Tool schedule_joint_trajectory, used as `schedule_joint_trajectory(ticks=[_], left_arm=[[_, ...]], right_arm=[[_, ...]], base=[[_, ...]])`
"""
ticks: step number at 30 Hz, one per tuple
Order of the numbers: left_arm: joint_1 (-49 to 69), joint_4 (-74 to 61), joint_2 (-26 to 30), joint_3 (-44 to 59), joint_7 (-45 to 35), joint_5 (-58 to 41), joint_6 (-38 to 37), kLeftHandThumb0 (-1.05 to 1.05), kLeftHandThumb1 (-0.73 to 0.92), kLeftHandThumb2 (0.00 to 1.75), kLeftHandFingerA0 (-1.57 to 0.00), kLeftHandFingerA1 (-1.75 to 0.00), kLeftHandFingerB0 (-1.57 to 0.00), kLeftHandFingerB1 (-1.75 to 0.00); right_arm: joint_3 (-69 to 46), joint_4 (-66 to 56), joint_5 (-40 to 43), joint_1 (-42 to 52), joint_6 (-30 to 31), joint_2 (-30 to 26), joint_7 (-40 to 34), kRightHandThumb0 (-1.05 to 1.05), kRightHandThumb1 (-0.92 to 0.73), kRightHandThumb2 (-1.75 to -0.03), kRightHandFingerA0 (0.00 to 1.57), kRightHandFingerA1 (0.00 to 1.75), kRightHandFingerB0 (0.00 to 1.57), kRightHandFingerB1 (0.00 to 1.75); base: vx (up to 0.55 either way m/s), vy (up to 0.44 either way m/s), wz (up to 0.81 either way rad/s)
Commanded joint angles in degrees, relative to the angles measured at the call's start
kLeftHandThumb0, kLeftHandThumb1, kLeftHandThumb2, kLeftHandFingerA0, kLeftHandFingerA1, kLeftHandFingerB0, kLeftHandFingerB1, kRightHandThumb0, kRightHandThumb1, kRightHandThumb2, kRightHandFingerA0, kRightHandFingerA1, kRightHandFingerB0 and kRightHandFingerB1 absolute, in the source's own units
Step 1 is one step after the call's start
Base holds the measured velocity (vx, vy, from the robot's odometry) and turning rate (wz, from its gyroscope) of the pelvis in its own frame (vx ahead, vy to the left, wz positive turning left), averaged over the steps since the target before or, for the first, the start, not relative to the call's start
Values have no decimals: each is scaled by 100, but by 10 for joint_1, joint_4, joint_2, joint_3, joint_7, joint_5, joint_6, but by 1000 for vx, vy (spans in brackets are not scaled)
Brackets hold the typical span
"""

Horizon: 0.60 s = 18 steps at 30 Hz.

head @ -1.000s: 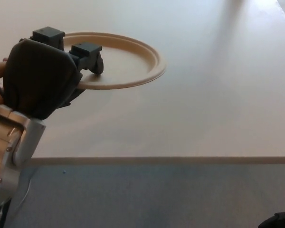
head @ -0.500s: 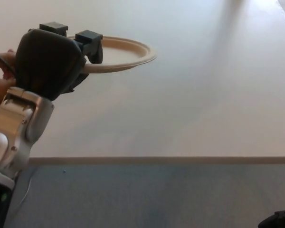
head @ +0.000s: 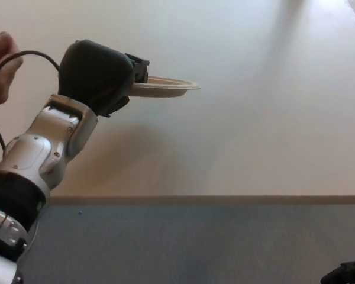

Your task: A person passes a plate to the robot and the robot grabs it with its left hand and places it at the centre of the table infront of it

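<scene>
The broad, pale cream tabletop fills most of the view, with grey-blue floor along its near edge. In from the left comes the silver-and-black left arm, its black left hand raised above the surface, fingers clamped on the rim of the round beige plate. The plate is airborne, seen nearly edge-on, over the tabletop's left part. A person's hand sits at the far left edge, apart from the plate.
</scene>
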Motion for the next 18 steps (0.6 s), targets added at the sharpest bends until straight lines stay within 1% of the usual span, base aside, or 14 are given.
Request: schedule_joint_trajectory(ticks=[1,2,3,4,5,6,9,10,12,13,14,16,17,18], left_arm=[[-30,45,-14,-27,27,2,-8,-27,59,61,-94,-153,-84,-52],[-34,50,-16,-29,28,0,-9,-27,59,61,-94,-153,-84,-52],[-39,59,-20,-33,35,0,-12,-24,58,57,-89,-159,-82,-81],[-45,71,-25,-39,44,0,-15,-24,58,57,-89,-159,-82,-81],[-46,71,-25,-37,35,-8,-19,-34,54,61,-89,-161,-84,-101],[-48,71,-29,-30,16,-23,-20,-27,72,59,-73,-171,-68,-119],[-54,74,-41,-14,-18,-53,-16,-28,74,59,-72,-172,-64,-129],[-57,71,-47,-6,-43,-67,-10,-35,58,88,-100,-134,-66,-112],[-64,70,-51,-2,-66,-76,-4,-35,56,86,-100,-135,-71,-101],[-66,68,-51,0,-77,-79,-1,-25,71,63,-72,-156,-75,-73],[-69,66,-51,2,-88,-82,3,-25,71,63,-72,-156,-75,-73],[-73,59,-49,12,-143,-102,18,-34,76,64,-78,-125,-63,-47],[-76,53,-47,20,-189,-118,30,-34,76,64,-78,-125,-63,-47],[-77,51,-47,23,-208,-125,34,-38,70,62,-82,-98,-54,-37]], right_arm=[[2,-5,-4,1,-6,-11,-4,-69,-80,-64,78,64,55,53],[2,-6,-4,0,-6,-12,-3,-69,-80,-64,78,64,55,53],[2,-7,-3,0,-6,-11,-3,-69,-78,-65,80,65,53,53],[2,-8,-3,0,-5,-11,-2,-69,-78,-65,80,65,53,53],[3,-10,-4,0,-5,-10,-3,-69,-78,-64,80,66,54,54],[4,-12,-5,-2,-5,-9,-3,-68,-78,-64,81,66,54,54],[4,-14,-4,-6,0,-9,-1,-68,-77,-64,81,66,52,53],[6,-15,-6,-6,0,-10,0,-68,-79,-64,79,65,54,54],[5,-16,-4,-7,0,-11,2,-68,-79,-64,79,66,55,55],[6,-16,-6,-7,-1,-12,1,-69,-79,-64,80,66,54,55],[8,-16,-7,-7,-2,-12,0,-69,-79,-64,80,66,54,55],[8,-19,-7,-4,-8,-13,-2,-68,-78,-63,78,67,59,56],[7,-20,-6,-2,-11,-13,-2,-68,-78,-63,78,67,59,56],[8,-21,-6,-2,-12,-14,-2,-68,-79,-63,77,67,58,56]], base=[[0,0,0],[0,0,0],[0,0,0],[0,0,0],[0,0,0],[0,0,0],[0,0,0],[0,0,0],[0,0,0],[0,0,0],[0,0,0],[0,0,0],[0,0,0],[0,0,0]])
